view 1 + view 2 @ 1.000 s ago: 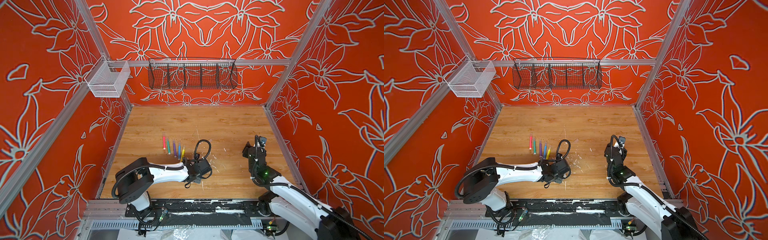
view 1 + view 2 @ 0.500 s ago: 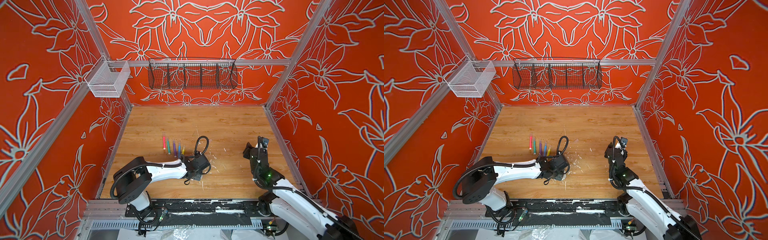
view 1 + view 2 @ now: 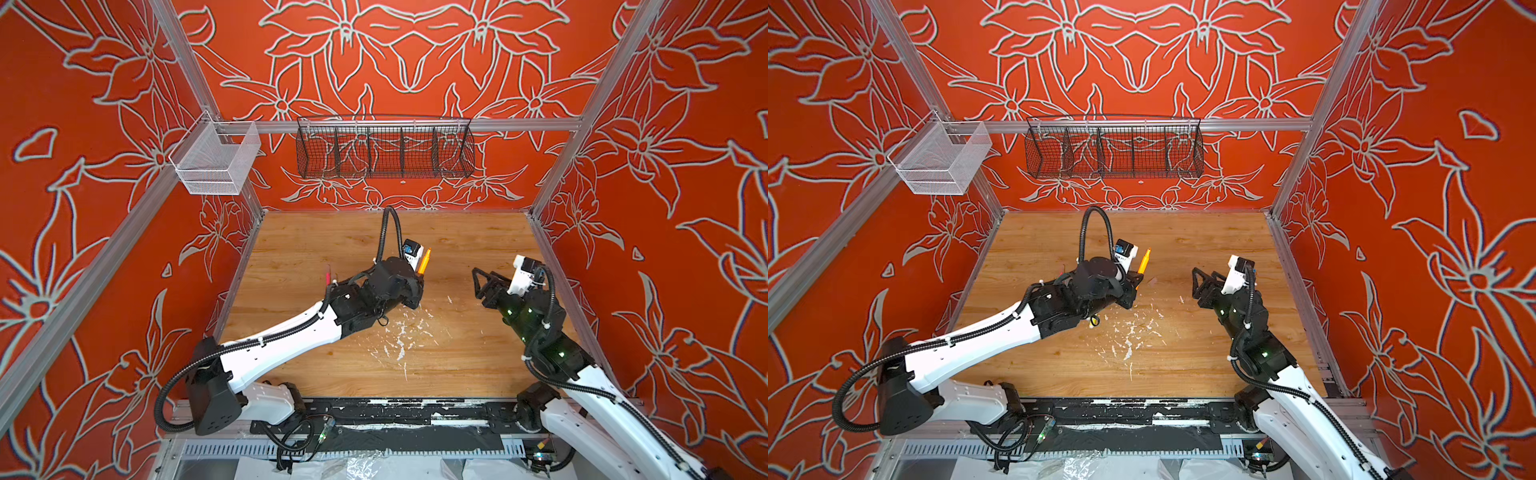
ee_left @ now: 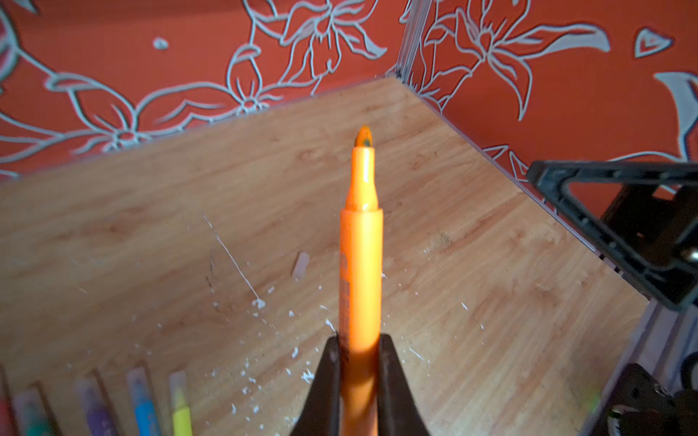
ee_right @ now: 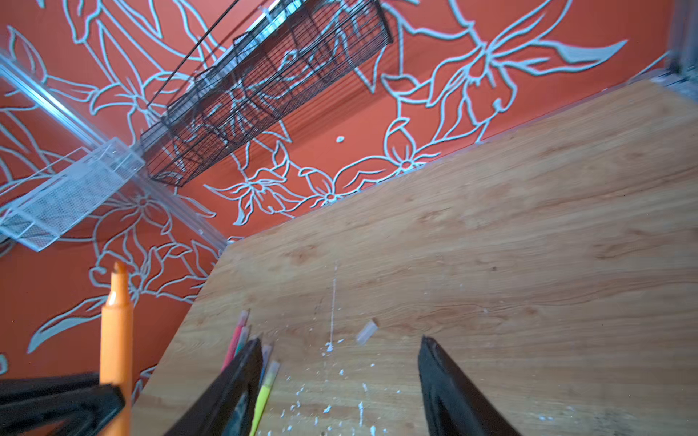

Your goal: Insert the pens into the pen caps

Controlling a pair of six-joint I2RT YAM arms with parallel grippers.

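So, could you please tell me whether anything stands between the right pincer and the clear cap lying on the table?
Nothing visible does. In the right wrist view the cap lies on the bare table just ahead of the open right pincer; the row of pens lies off to one side, by one finger.

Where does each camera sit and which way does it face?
Top views: high over the near edge, looking down at the wooden table and back wall; both arms show, left pincer gripping an orange pen, right pincer open.
Left wrist: behind the left pincer, looking along the pen toward the far right corner; its fingers show.
Right wrist: behind the right pincer, facing the far left corner and black wire basket; its fingers show.
Shared: both wrist views catch the orange pen and a clear cap on the table.
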